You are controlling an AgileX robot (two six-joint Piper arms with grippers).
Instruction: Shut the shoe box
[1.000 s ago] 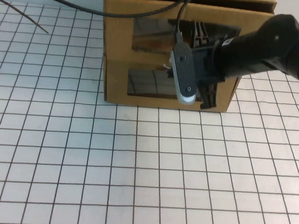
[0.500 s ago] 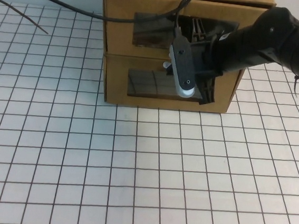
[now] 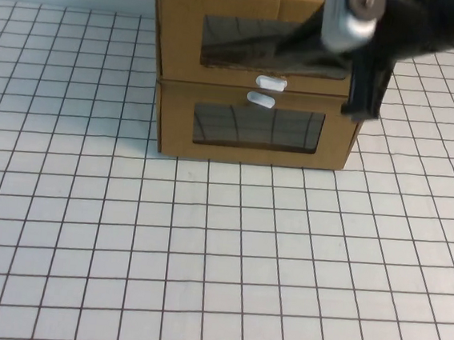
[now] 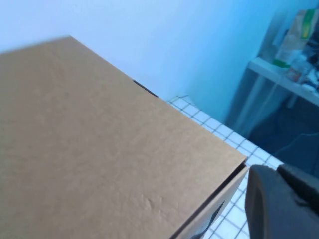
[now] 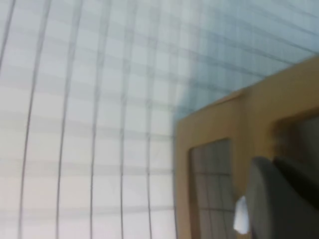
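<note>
The shoe box [image 3: 179, 37] is the upper of two stacked cardboard drawers, with a clear window [image 3: 247, 43] and a white tab [image 3: 271, 83] at its front's bottom edge. Its front stands about flush with the lower drawer's front. My right gripper [image 3: 363, 103] is shut and empty, raised in front of the box's right end, apart from the tab. In the right wrist view the right gripper [image 5: 281, 199] hangs before the cardboard front [image 5: 214, 124]. My left gripper [image 4: 281, 201] is shut, above the box's top [image 4: 109, 139], and is outside the high view.
The lower drawer [image 3: 175, 121] has its white tab [image 3: 260, 100] at the top edge of its front. The box stack stands at the back of the white gridded table [image 3: 218, 258]. Shelves with clutter [image 4: 294, 59] show beyond the table in the left wrist view.
My right arm has lifted up and away from the box's front. The upper drawer's front has moved back, closing the dark gap behind it. The black cable has left the high view.
</note>
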